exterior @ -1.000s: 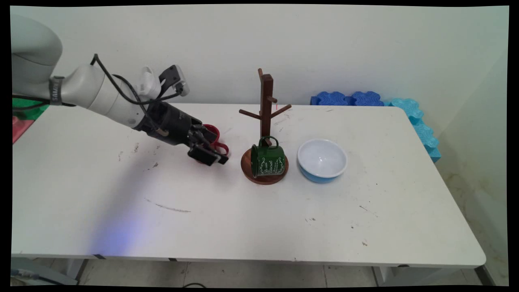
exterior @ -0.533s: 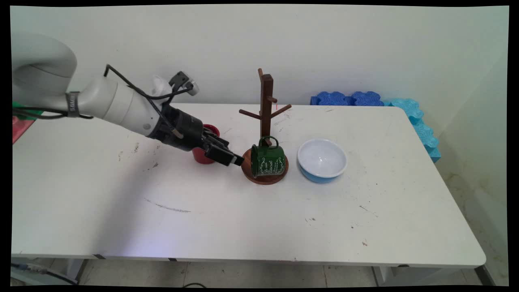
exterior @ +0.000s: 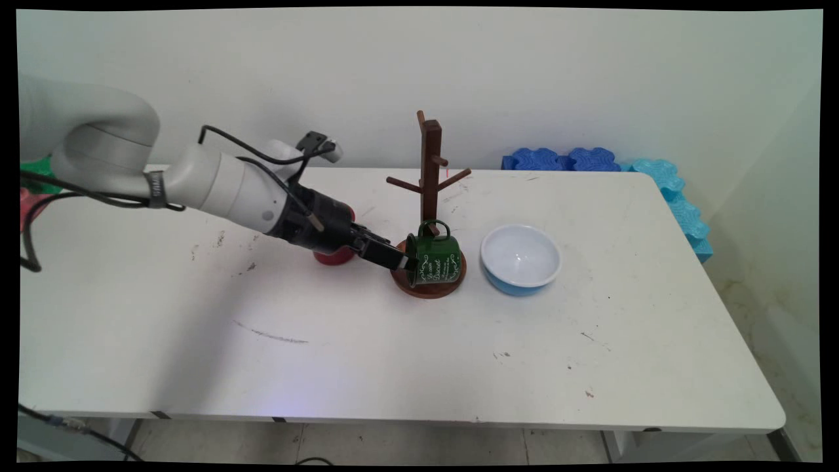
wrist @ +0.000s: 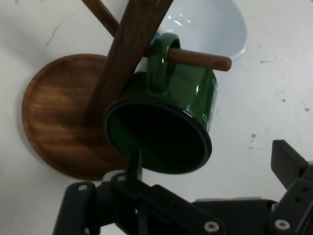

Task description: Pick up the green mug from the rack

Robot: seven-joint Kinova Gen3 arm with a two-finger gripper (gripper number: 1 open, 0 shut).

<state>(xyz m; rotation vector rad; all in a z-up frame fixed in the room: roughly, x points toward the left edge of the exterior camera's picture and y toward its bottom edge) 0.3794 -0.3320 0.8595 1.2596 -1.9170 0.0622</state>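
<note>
While the green mug [exterior: 433,259] hangs by its handle on the mug tree [exterior: 429,196], the hand [exterior: 401,262] — spread open — reaches its rim; a bowl [exterior: 521,258] sits nearby.

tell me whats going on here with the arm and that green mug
The end effector is open, at the rim of the green mug. In the hand view one finger lies at the mug's mouth and the other stands off to the side. The mug hangs by its handle on a low peg of the wooden mug tree, mouth toward the arm. A red cup sits behind the arm, and a blue bowl sits right of the tree.
</note>
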